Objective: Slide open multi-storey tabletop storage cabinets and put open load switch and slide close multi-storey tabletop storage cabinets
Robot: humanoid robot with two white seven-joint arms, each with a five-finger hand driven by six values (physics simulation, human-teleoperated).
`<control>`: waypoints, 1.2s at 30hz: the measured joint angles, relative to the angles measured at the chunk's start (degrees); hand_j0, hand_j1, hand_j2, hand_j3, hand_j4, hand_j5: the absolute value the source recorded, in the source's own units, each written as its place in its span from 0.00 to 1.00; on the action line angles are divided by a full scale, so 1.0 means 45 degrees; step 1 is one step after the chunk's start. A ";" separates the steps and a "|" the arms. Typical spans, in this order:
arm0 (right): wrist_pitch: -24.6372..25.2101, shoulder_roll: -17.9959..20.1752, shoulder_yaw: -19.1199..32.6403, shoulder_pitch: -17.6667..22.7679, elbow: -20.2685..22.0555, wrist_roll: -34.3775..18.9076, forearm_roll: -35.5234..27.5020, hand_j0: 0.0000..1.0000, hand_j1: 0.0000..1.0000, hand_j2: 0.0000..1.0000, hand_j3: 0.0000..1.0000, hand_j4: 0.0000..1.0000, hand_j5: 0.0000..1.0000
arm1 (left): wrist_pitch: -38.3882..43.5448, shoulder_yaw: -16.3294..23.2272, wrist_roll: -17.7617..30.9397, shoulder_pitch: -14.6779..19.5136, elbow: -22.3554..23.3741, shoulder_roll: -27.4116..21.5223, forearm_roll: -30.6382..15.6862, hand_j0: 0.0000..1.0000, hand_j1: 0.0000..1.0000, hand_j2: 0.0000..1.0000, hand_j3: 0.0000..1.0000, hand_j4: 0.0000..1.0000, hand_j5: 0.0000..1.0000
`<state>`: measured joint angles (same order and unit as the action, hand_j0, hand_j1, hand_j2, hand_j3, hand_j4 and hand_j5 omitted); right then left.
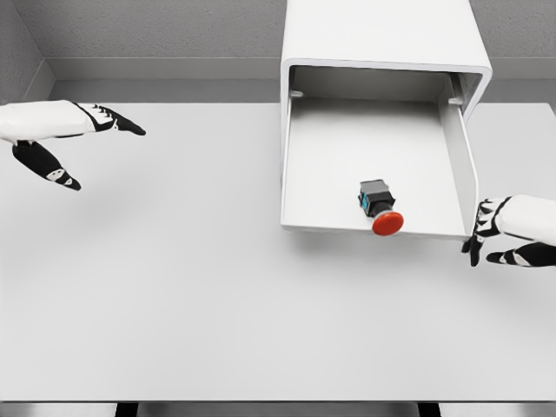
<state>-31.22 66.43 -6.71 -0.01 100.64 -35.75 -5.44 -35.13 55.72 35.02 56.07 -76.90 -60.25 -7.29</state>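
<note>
- Switch [380, 207] with a red round cap and a dark body with a teal band lies on the floor of the pulled-out drawer [369, 152], close to the drawer's front edge and a little right of its middle; the red cap points toward the front lip and appears to overlap it.
- Right hand [499, 230] enters from the right edge and sits at the drawer's front right corner, its dark-tipped fingers [480, 228] loosely curled and just beside the corner; whether they touch the drawer wall cannot be told, and the hand holds nothing.
- Drawer is slid well out of the white cabinet [382, 35], its pale floor open to view, with a raised wall along the right side and two small tabs at the back corners.
- Cabinet stands at the far side of the worktop [174, 287], right of centre, its rounded top shell overhanging the back of the drawer.
- Left hand [65, 143] hovers far off at the left edge, well apart from cabinet and switch, above the worktop; its fingers are spread, the forefinger stretched toward the right and the thumb angled down, gripping nothing.
- Worktop is a plain white surface, with a grey wall behind it.
</note>
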 measured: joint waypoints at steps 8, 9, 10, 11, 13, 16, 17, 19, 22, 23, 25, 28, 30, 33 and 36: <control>0.0031 -0.0113 -0.0194 -0.0174 -0.0334 -0.0001 -0.0241 0.78 0.78 0.78 0.78 0.78 0.78 | 0.0001 0.0013 0.0000 0.0000 -0.0010 0.0005 0.0021 1.00 1.00 1.00 1.00 1.00 1.00; -0.0065 -0.0131 -0.0186 -0.0153 -0.0472 0.0068 -0.0127 0.79 0.79 0.79 0.79 0.79 0.79 | -0.0001 0.0019 0.0000 0.0000 -0.0008 0.0008 0.0022 1.00 1.00 1.00 1.00 1.00 1.00; -0.0255 -0.0147 -0.0188 -0.0114 -0.0613 0.0110 0.0211 0.80 0.80 0.80 0.80 0.80 0.80 | -0.0003 0.0025 0.0000 0.0000 -0.0005 0.0016 0.0024 1.00 1.00 1.00 1.00 1.00 1.00; -0.0434 -0.0154 -0.0141 0.0003 -0.0747 0.0125 0.0545 0.82 0.82 0.82 0.82 0.82 0.82 | -0.0004 0.0028 0.0000 0.0000 -0.0004 0.0023 0.0024 1.00 1.00 1.00 1.00 1.00 1.00; -0.0649 -0.0151 -0.0069 0.0023 -0.1002 0.0144 0.0957 0.82 0.82 0.82 0.82 0.82 0.82 | -0.0006 0.0032 0.0000 -0.0078 -0.0002 0.0032 0.0027 1.00 1.00 1.00 1.00 1.00 1.00; -0.0792 -0.0138 -0.0023 0.0042 -0.1205 0.0156 0.1235 0.82 0.82 0.82 0.82 0.82 0.82 | -0.0007 0.0035 0.0000 -0.0078 -0.0060 0.0037 0.0027 1.00 1.00 1.00 1.00 1.00 1.00; -0.0816 -0.0131 -0.0025 0.0042 -0.1225 0.0158 0.1281 0.82 0.82 0.82 0.82 0.82 0.82 | -0.0006 0.0035 0.0000 -0.0078 -0.0092 0.0038 0.0026 1.00 1.00 1.00 1.00 1.00 1.00; -0.0845 -0.0117 -0.0072 0.0062 -0.1161 0.0161 0.1400 0.82 0.82 0.82 0.82 0.82 0.82 | -0.0006 0.0036 0.0000 -0.0078 -0.0131 0.0040 0.0026 1.00 1.00 1.00 1.00 1.00 1.00; -0.0860 -0.0168 -0.0211 -0.0114 -0.0730 0.0163 0.1606 0.83 0.83 0.83 0.83 0.83 0.83 | -0.0006 0.0036 0.0000 -0.0078 -0.0159 0.0041 0.0025 1.00 1.00 1.00 1.00 1.00 1.00; -0.0862 -0.0200 -0.0332 -0.0270 -0.0609 0.0163 0.1639 0.83 0.83 0.83 0.83 0.83 0.83 | -0.0006 0.0037 0.0000 -0.0077 -0.0164 0.0041 0.0026 1.00 1.00 1.00 1.00 1.00 1.00; -0.0855 -0.0281 -0.0808 -0.1226 -0.0409 0.0166 0.1694 0.83 0.83 0.83 0.83 0.83 0.83 | -0.0005 0.0038 0.0000 -0.0098 -0.0169 0.0042 0.0029 1.00 1.00 1.00 1.00 1.00 1.00; -0.0860 -0.0630 -0.1785 -0.2282 -0.0276 0.0166 0.1916 0.83 0.83 0.83 0.83 0.83 0.83 | -0.0006 0.0039 0.0000 -0.0097 -0.0173 0.0042 0.0035 1.00 1.00 1.00 1.00 1.00 1.00; -0.0869 -0.0811 -0.2225 -0.2575 -0.0239 0.0164 0.2021 0.83 0.83 0.83 0.83 0.83 0.83 | -0.0006 0.0038 0.0000 -0.0098 -0.0174 0.0050 0.0034 1.00 1.00 1.00 1.00 1.00 1.00; -0.0865 -0.0989 -0.2797 -0.3588 -0.0252 0.0164 0.2074 0.85 0.85 0.85 0.85 0.85 0.85 | -0.0001 0.0037 -0.0001 -0.0100 -0.0175 0.0118 0.0021 1.00 1.00 1.00 1.00 1.00 1.00; -0.0870 -0.1203 -0.3189 -0.4137 -0.0377 0.0164 0.2107 0.86 0.86 0.86 0.86 0.86 0.86 | -0.0006 0.0049 0.0000 -0.0097 -0.0175 0.0181 0.0030 1.00 1.00 1.00 1.00 1.00 1.00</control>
<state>-35.13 61.02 -21.06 -18.63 98.95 -35.02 4.04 -35.16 55.94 35.02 55.64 -77.69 -59.44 -7.16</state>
